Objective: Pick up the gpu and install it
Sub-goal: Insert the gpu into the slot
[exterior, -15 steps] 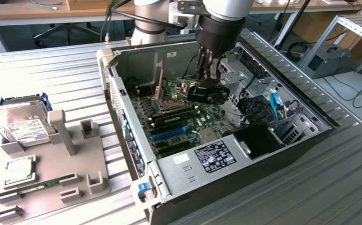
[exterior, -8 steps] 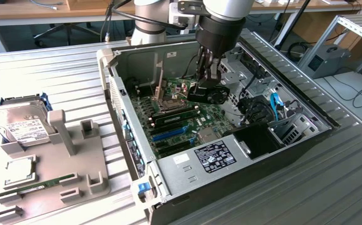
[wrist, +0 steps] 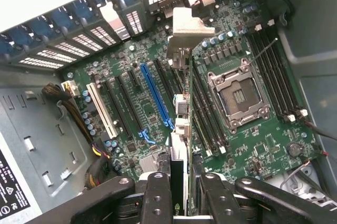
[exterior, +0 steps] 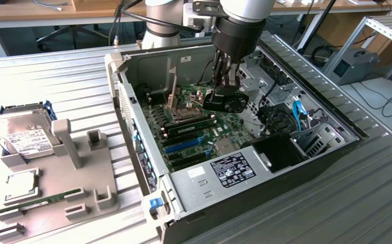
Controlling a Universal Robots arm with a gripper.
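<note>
Jaws closed on the gpu [wrist: 179, 129]: in the wrist view two black fingers [wrist: 158, 192] press against the card's thin edge from either side, and the card hangs edge-on from the gripper [wrist: 181, 195], above the motherboard [wrist: 253, 145] and not seated in any slot.

By size, first comes the table [exterior: 60, 86], ribbed grey metal with long parallel grooves. On it lies the case [exterior: 318, 107], an open steel box on its side with perforated panels; its near end is cut off by the picture's lower edge. Inside, the green motherboard covers the floor, dense with small parts too fine to tell apart. A boxy power supply [exterior: 233, 170] with a printed label fills the near corner, and a bundle of wires beside it is partly hidden by the case wall.

The arm [exterior: 240, 30], a smooth dark cylinder, reaches down into the case and hides part of the board behind it.

At the exterior view's left sits a grey plastic holder [exterior: 74, 178] with upright posts. It carries a silver hard drive [exterior: 20, 134], a square CPU [exterior: 21, 184] and a narrow RAM stick [exterior: 40, 202].

On the board, a long blue slot [wrist: 156, 95] and a white slot [wrist: 100, 109] run parallel, and the square metal-framed socket [wrist: 237, 98] sits open. The gpu's silver bracket [wrist: 190, 27] is bent at its far end.
</note>
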